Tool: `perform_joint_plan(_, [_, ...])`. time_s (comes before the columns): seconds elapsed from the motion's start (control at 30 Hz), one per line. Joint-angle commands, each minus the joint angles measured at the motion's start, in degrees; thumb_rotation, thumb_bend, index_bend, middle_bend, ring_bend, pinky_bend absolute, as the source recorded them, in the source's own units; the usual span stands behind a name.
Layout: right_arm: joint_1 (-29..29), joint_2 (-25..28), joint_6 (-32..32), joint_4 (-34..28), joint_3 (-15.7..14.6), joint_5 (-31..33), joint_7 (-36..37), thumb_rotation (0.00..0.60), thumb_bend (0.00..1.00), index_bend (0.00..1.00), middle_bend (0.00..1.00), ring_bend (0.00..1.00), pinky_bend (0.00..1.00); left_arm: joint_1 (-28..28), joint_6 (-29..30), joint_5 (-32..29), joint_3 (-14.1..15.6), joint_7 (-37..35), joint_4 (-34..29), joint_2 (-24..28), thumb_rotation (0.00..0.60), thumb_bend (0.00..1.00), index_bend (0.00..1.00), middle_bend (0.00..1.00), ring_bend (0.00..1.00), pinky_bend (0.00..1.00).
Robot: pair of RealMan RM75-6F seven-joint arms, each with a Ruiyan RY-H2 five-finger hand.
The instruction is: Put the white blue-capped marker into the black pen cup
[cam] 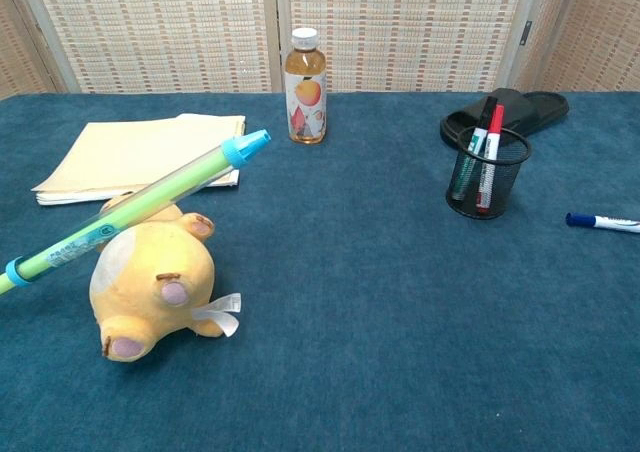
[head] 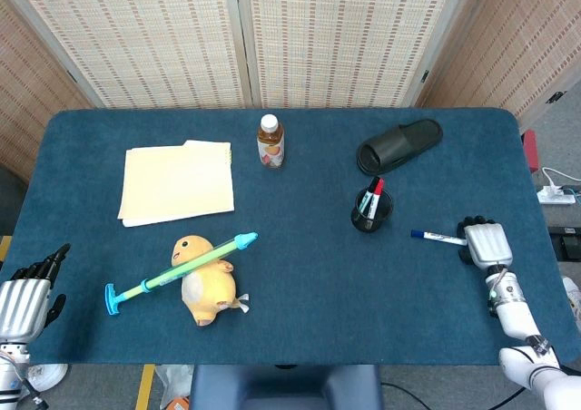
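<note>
The white blue-capped marker [head: 438,238] lies flat on the blue table, cap to the left, right of the black mesh pen cup [head: 372,210]. In the chest view the marker [cam: 603,222] runs off the right edge and the cup [cam: 487,175] holds a red and a green marker. My right hand [head: 484,241] rests on the table just at the marker's white end, fingers curled down; whether it touches the marker is unclear. My left hand [head: 23,299] hangs off the table's left front corner, holding nothing.
A black slipper [head: 399,145] lies behind the cup. A juice bottle [head: 270,141] stands at back centre, a yellow folder [head: 177,183] to its left. A yellow plush toy [head: 207,279] with a green-and-blue toy syringe [head: 182,270] across it sits front left.
</note>
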Motion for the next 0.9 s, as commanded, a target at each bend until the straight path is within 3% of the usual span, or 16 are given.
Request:
perform_joint_plan(0.03, [0.1,-0.5,-0.1,0.8,-0.1,-0.1,0.5,0.6,0.18,0.46,0.3,0.25,0.39,0.0,0.0,0.0,0.0,0.1,0.0,0.0,0.6,0.29,0.11,0.24,0.32,0.41])
perform_joint_plan(0.9, [0.3,-2.3,-1.2,4.2,0.4,0.3,-1.1,0.6,0.18,0.52,0.35,0.29,0.44,-0.1,0.0,0.1,0.2,0.4,-0.3,0.1,0.6,0.29,0.11,0.24,0.32,0.4])
